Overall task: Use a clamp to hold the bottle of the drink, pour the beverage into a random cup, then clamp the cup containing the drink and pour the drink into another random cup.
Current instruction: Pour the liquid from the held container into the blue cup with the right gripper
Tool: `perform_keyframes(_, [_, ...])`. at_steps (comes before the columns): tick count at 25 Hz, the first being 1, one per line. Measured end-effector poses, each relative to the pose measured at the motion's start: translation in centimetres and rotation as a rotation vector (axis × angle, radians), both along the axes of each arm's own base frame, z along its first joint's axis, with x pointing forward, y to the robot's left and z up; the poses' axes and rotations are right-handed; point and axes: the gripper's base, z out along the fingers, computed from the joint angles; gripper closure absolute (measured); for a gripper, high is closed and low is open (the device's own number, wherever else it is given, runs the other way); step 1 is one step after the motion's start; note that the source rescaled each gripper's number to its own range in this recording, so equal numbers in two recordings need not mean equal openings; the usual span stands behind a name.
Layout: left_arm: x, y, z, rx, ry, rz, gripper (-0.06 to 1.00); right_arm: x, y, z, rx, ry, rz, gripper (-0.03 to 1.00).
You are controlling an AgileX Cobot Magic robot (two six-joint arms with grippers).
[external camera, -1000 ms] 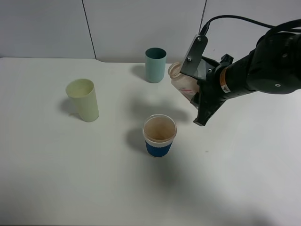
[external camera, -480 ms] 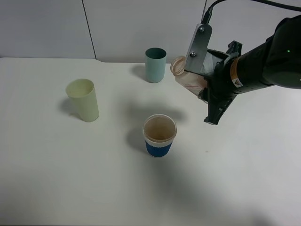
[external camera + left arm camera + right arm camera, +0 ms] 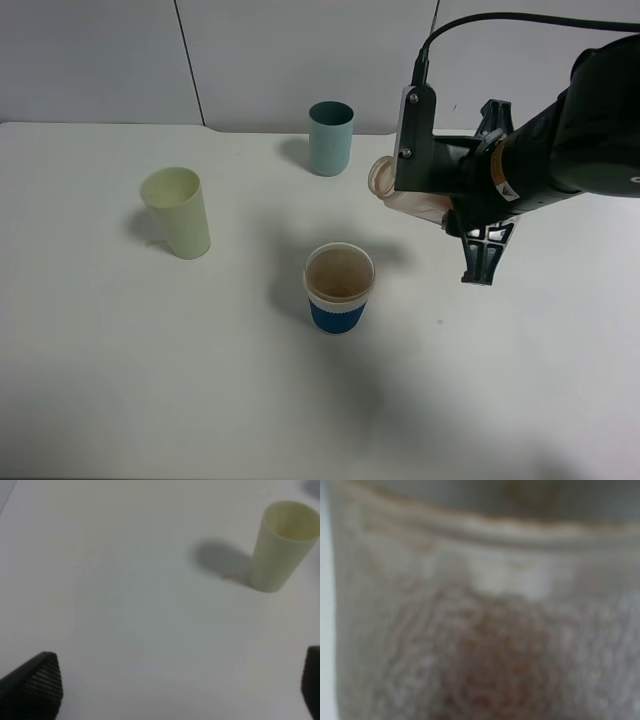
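My right gripper [image 3: 436,203] is shut on the clear drink bottle [image 3: 398,192] and holds it in the air, tipped nearly level. The bottle's open mouth [image 3: 380,178] points left, above and to the right of the blue cup with a white rim [image 3: 339,289]. No liquid shows in that cup. In the right wrist view the bottle [image 3: 480,610] fills the frame, blurred. A teal cup [image 3: 330,138] stands at the back. A pale yellow cup [image 3: 177,212] stands at the left and also shows in the left wrist view [image 3: 283,545]. My left gripper [image 3: 175,690] is open, empty, above bare table.
The white table [image 3: 150,380] carries only the three cups. A grey wall runs behind the table's far edge [image 3: 100,123]. My right arm [image 3: 570,140] with its cable hangs over the right side of the table.
My right arm has rolled the bottle further over. Its mouth has dropped lower and turned to the left, nearer the blue cup. The cups have not moved.
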Motion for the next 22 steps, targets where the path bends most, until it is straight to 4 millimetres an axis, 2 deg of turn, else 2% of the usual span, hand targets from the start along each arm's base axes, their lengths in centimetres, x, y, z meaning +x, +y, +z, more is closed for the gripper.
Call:
perform_keyframes(15, [0.0, 0.0, 0.0, 0.0, 0.0, 0.0, 0.05, -0.1, 0.1, -0.1, -0.07, -0.005, 0.096, 0.95])
perform_keyframes(22, [0.0, 0.0, 0.0, 0.0, 0.0, 0.0, 0.05, 0.3, 1.1, -1.7, -0.08, 0.023, 0.145, 0.95])
